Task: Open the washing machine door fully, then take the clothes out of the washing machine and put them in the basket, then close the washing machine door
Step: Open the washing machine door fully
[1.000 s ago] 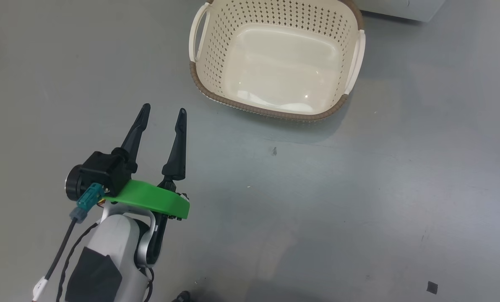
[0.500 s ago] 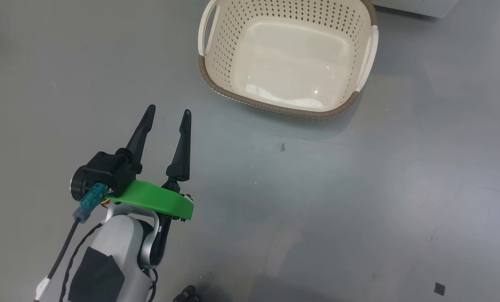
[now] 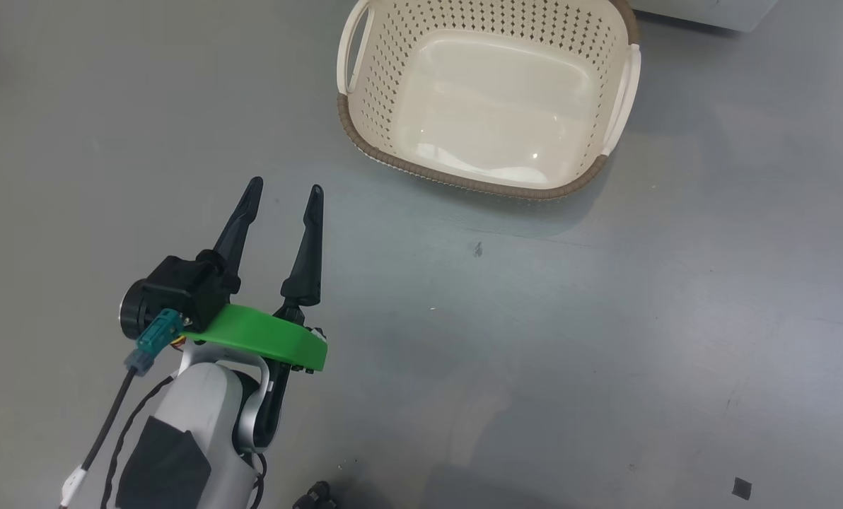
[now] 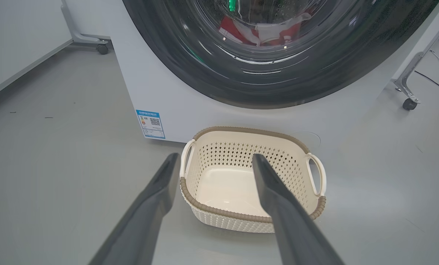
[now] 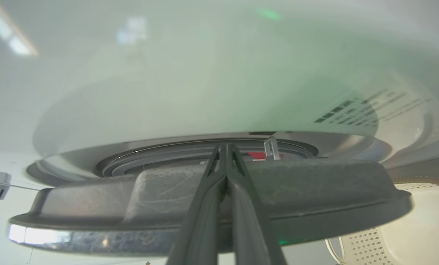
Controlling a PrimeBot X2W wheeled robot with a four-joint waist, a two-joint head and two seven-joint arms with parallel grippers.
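Slight head-cam shift; basket point(image 3: 492, 106) long axis L-R across view, mouth up.

Soft light is washing the floor point(image 3: 605, 318), the basket point(image 3: 375, 92) is throwing a faint shadow, and glare is streaking the washing machine door point(image 4: 278, 92). The right wrist view is hazing greenish and blurry.

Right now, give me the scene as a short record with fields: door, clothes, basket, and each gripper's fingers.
door: washing machine door looks slightly ajar, not fully open
clothes: red clothes inside the washing machine, seen through the door glass
basket: basket empty, on the floor in front of the machine
left: left gripper fingers open, holding nothing, over the floor short of the basket
right: right gripper fingers shut together, tips at the door's edge
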